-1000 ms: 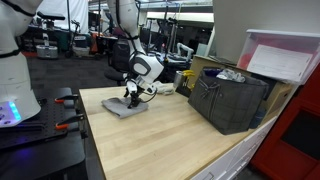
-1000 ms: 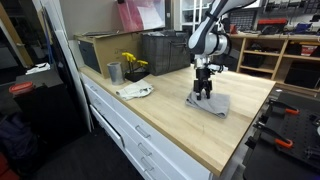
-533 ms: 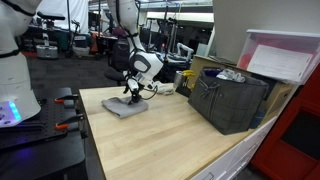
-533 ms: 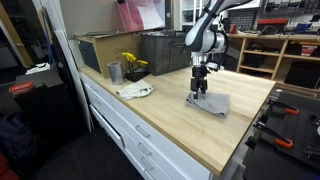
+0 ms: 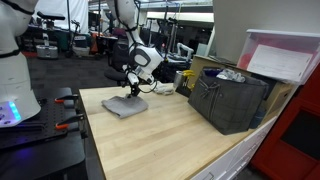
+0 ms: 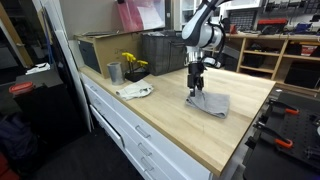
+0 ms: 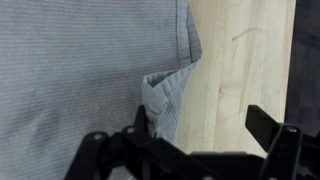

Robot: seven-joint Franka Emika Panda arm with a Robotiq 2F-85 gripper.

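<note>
A grey folded cloth (image 5: pixel 124 106) lies flat on the wooden table (image 5: pixel 170 135); it also shows as the grey cloth (image 6: pixel 212 103) near the far end of the bench. My gripper (image 5: pixel 132 90) hangs just above the cloth's edge, jaws wide open and empty. In the wrist view the cloth (image 7: pixel 80 70) fills the left side, with a small raised fold (image 7: pixel 165 95) at its edge beside bare wood. The gripper (image 7: pixel 200 130) straddles that edge, one finger over the cloth, the other over the wood.
A dark crate (image 5: pixel 230 98) stands on the table to one side, also seen as dark crates (image 6: pixel 165 50) at the back. A metal cup (image 6: pixel 114 72), yellow flowers (image 6: pixel 132 63) and a white cloth (image 6: pixel 134 91) sit near the crate.
The gripper has lifted off the cloth and drifted toward its edge, staying open. The cloth stays flat on the table.
</note>
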